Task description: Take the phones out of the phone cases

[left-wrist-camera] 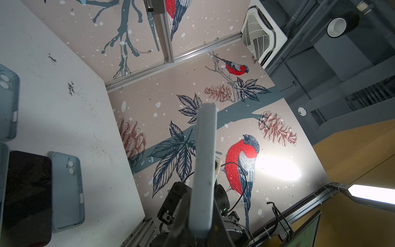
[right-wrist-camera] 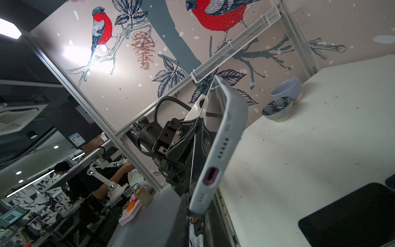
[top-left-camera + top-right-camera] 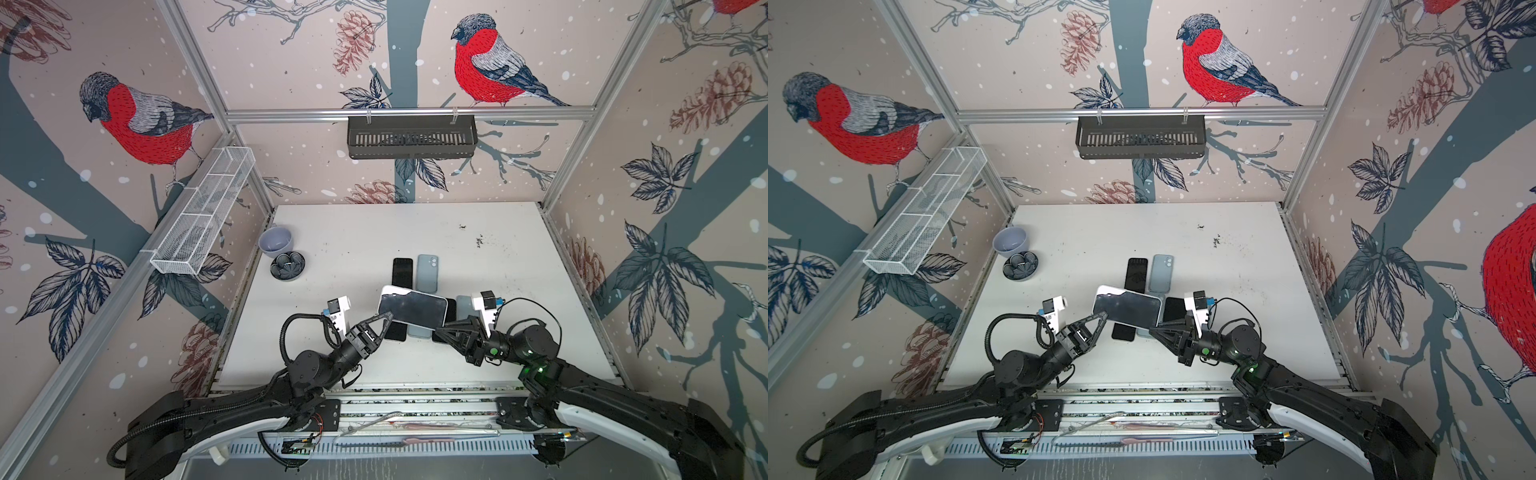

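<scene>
The white counter (image 3: 519,266) sits inside a bird-patterned enclosure. The phone (image 3: 413,309) is held in the air above it, over the loose phones (image 3: 402,271) and blue-grey cases (image 3: 428,272). It is screen up, inside its pale phone case (image 3: 387,291), with the long axis running from arm to arm. The left end effector (image 3: 386,322) is clamped on the left short end of the phone case. The right end effector (image 3: 439,332) pinches the near right corner. The 2 arms reach inward and are equally near.
</scene>
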{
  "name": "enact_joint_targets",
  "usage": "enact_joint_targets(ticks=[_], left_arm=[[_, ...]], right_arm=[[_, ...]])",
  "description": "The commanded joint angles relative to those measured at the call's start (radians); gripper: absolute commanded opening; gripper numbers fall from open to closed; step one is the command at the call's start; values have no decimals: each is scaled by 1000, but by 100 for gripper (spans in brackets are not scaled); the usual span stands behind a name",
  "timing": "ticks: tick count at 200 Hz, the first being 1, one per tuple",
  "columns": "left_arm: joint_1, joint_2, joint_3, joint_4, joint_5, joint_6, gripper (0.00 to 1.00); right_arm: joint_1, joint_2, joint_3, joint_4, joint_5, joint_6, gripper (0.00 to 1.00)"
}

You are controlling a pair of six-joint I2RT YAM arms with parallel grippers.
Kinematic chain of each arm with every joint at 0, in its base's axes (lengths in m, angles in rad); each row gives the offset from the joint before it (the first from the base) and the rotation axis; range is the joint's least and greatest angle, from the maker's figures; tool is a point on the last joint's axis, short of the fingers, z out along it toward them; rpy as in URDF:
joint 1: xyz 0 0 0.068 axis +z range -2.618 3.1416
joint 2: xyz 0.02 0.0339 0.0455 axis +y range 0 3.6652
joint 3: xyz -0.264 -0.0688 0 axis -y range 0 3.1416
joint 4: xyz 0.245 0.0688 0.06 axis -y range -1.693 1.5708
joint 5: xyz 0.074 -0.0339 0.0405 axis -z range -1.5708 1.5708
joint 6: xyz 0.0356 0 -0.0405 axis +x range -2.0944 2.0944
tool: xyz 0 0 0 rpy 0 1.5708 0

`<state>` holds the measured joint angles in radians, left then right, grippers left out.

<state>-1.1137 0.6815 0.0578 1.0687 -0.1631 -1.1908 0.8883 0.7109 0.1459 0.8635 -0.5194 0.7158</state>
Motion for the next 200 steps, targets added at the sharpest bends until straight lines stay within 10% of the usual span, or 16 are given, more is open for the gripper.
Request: enact_joint_targets(ticks=[1, 31, 169, 200], left_arm=[[-2, 13, 35, 4, 33, -36, 0], [-3, 40, 70, -49, 47, -43, 0], [87, 51, 263, -286, 223, 40, 0], [182, -47, 301, -436, 289, 68, 0]], right_arm=[[-1, -22, 0, -53, -17, -286, 0], [-5, -64, -17, -39, -10, -505, 0], [65, 41, 105, -119, 259, -730, 0], [67, -14, 69, -172, 365, -657, 44]])
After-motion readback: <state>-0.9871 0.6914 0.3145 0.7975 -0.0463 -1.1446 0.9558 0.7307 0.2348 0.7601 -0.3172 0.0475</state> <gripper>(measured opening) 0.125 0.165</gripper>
